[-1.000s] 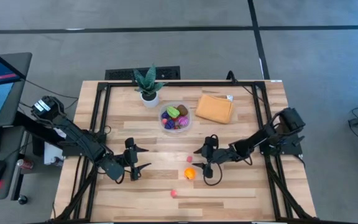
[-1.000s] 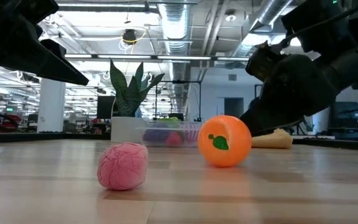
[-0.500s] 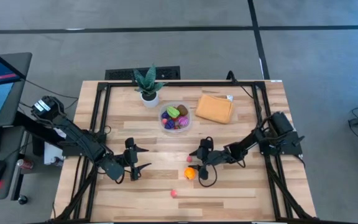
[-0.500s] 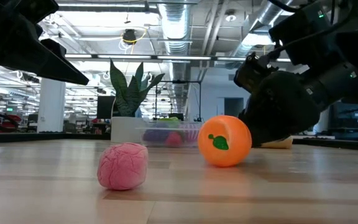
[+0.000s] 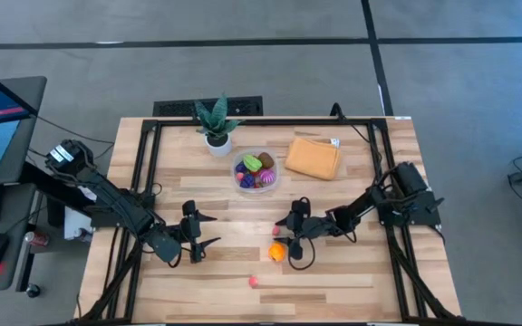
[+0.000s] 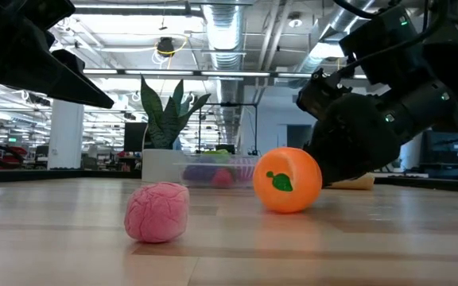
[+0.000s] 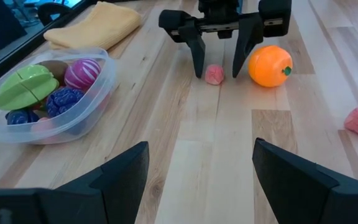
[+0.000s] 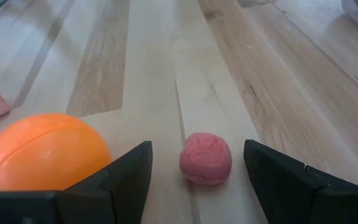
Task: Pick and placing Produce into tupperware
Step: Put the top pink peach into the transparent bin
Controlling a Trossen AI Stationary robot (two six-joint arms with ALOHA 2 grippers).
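The right claw [image 7: 217,67] is low over the table [image 5: 352,281] with a small pink ball [image 8: 206,158] sitting right between its two fingers. The fingers are spread apart on either side of the ball and do not touch it yet, so nothing is pinched. The ball is round, so it has no long side to line up with. An orange toy fruit [image 5: 277,253] sits just beside the claw, on the near side of it, close to one finger, and a closing finger may bump it. A second pink piece [image 5: 253,282] lies farther toward the near edge, apart from both claws. The right arm is much nearer to the small pink ball than the left arm. The left claw [image 5: 201,233] waits off to the left, spread wide and holding nothing. The clear tub [image 5: 256,171] sits on the far side of the table, next to the plant [image 5: 215,119] and the orange cloth [image 5: 313,158], with several toy fruits already in it. Compared with a second ago, the right claw has slid left toward the ball and its fingers have come a little closer together. The left claw has not moved.
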